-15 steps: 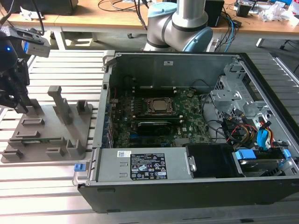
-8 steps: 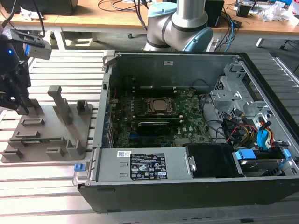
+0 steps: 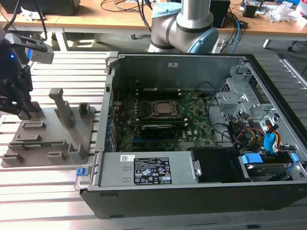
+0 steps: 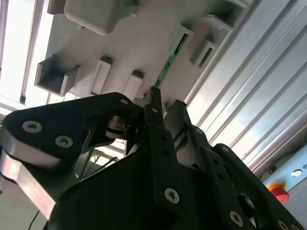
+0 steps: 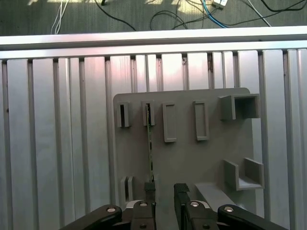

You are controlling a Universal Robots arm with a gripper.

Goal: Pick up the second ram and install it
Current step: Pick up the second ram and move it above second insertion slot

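The second ram (image 5: 150, 143) is a thin green stick standing on edge in slots of a grey holder plate (image 5: 211, 158). In the second wrist view a short stretch of the second ram's green edge (image 4: 168, 67) shows in a slot just beyond the fingertips. My gripper (image 5: 165, 191) hovers over the near end of the stick, open, with one finger (image 5: 150, 192) in line with it and nothing clamped. In the exterior view the gripper (image 3: 23, 109) hangs over the holder plate (image 3: 48, 136) at the exterior view's left.
An open computer case (image 3: 192, 191) lies to the exterior view's right of the holder, with the green motherboard (image 3: 192, 129) inside, plus cables and drive bays. The arm's base (image 3: 184, 24) stands behind the case. Everything rests on a slotted aluminium table (image 5: 57, 134).
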